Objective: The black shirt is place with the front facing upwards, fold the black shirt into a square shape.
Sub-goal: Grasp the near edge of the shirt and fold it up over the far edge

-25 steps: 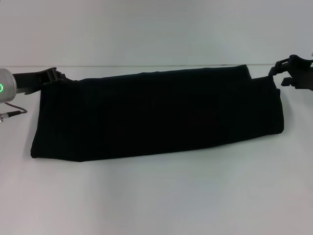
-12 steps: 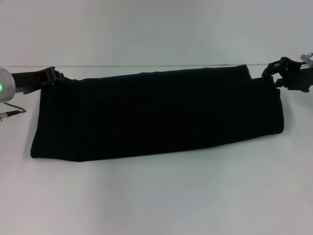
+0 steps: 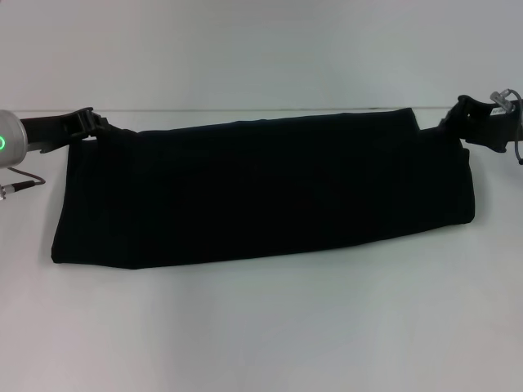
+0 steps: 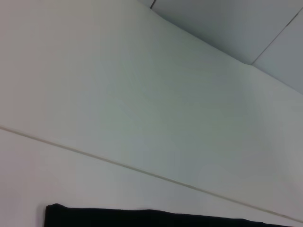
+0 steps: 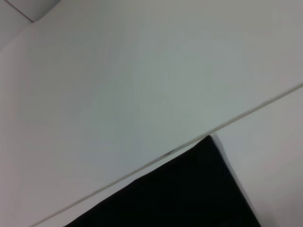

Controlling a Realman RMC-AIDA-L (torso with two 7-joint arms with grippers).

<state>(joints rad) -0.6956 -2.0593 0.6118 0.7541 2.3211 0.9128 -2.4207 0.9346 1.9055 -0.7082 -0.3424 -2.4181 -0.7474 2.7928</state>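
White bench [image 3: 261,327]: shirt [image 3: 261,192] folded to long strip, crosswise folds left; left gripper [image 3: 91,122], right gripper [image 3: 462,114] at far corners, jaws' state unclear

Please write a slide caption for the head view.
Black shirt folded into a long band, left gripper and right gripper at its far corners.

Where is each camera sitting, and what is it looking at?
Head view: sits on the robot's head, looks forward and down at the folded black shirt on the table; left gripper and right gripper show at its far corners.
Left wrist view: sits on the left arm, sees table, wall and a strip of shirt; no robot parts.
Right wrist view: sits on the right arm, sees a shirt corner; no robot parts.
All three views show the shirt.
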